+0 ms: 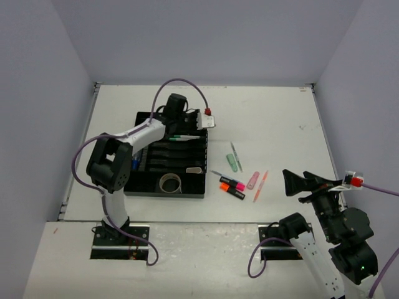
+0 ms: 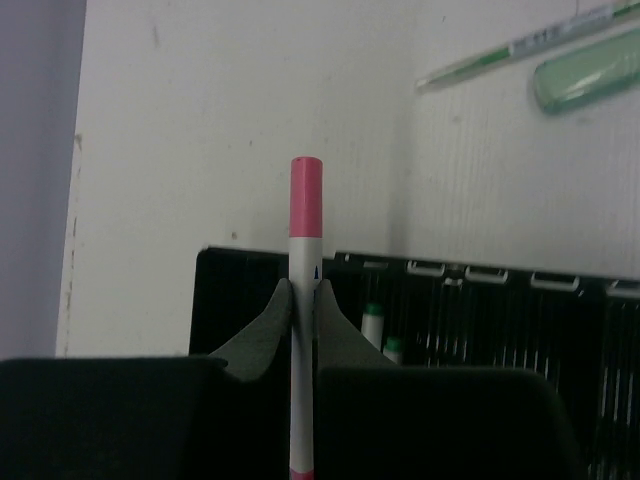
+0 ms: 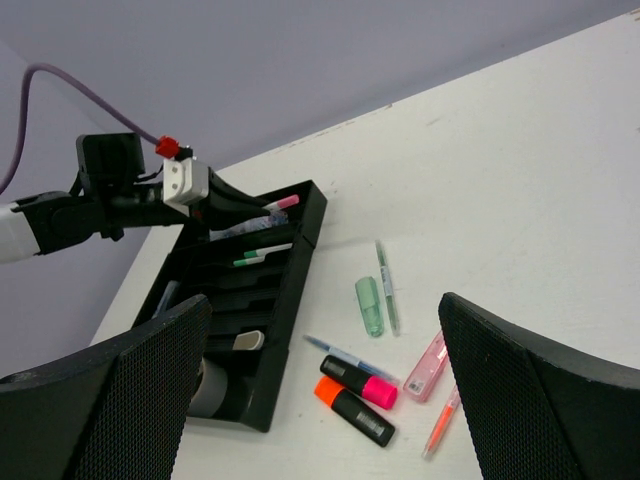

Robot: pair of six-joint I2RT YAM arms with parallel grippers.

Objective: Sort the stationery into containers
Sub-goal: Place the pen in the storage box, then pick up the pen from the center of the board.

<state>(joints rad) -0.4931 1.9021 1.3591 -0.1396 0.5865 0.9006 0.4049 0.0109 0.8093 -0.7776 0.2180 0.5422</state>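
Note:
My left gripper (image 2: 304,300) is shut on a thin white pen with a pink cap (image 2: 305,205), held over the far right corner of the black organiser tray (image 1: 198,187). In the top view that gripper (image 1: 201,124) hangs above the tray's far slots. Green-capped pens (image 2: 373,325) lie in a slot, and a grey tape roll (image 1: 169,183) sits in the near section. Loose on the table are pink (image 3: 360,380) and orange (image 3: 352,410) highlighters, a blue pen (image 3: 340,352) and a green pen (image 3: 386,285). My right gripper (image 3: 325,310) stands open, high above them.
A pale green case (image 3: 369,305), a pink case (image 3: 427,365) and a thin orange pen (image 3: 440,425) also lie right of the tray. A white item (image 1: 194,169) and a blue item (image 1: 135,164) rest in tray slots. Purple walls enclose the table.

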